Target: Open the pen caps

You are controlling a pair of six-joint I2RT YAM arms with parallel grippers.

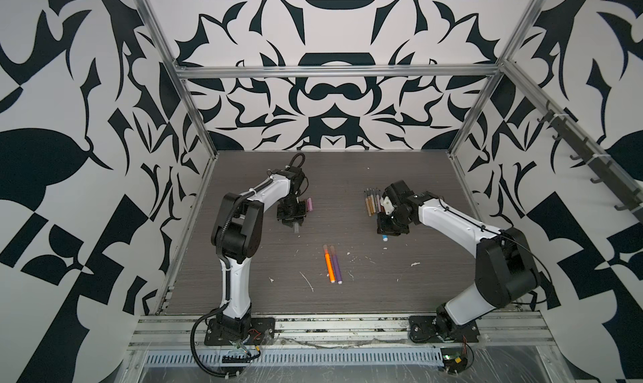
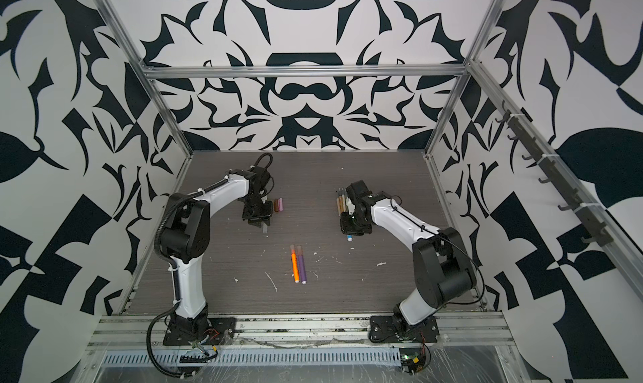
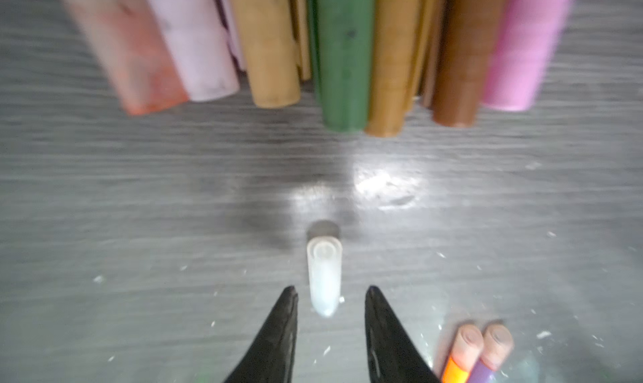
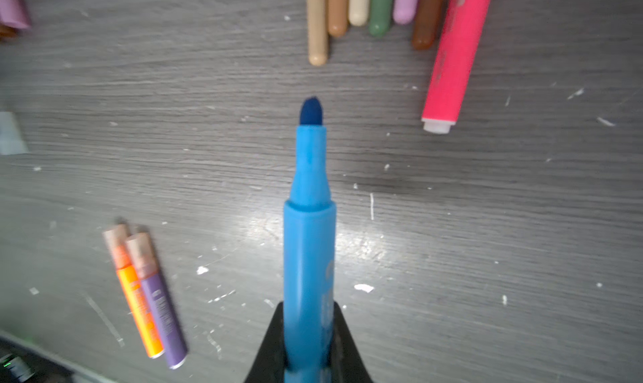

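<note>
My left gripper (image 3: 330,289) stands open just above the table, and a clear pen cap (image 3: 323,276) lies loose between its tips, touching neither. A row of removed pen caps (image 3: 341,50), peach, pink, tan, green and brown, lies beyond it; a top view shows the pink one (image 1: 309,204). My right gripper (image 4: 309,315) is shut on an uncapped blue pen (image 4: 309,224) whose dark tip points away. The orange pen (image 1: 329,264) and the purple pen (image 1: 336,264) lie side by side mid-table with peach caps on.
A row of thin uncapped pens (image 1: 370,203) lies beside the right wrist, with a pink pen (image 4: 452,57) next to them. White flecks are scattered over the grey table (image 1: 400,287). Metal frame posts edge the table.
</note>
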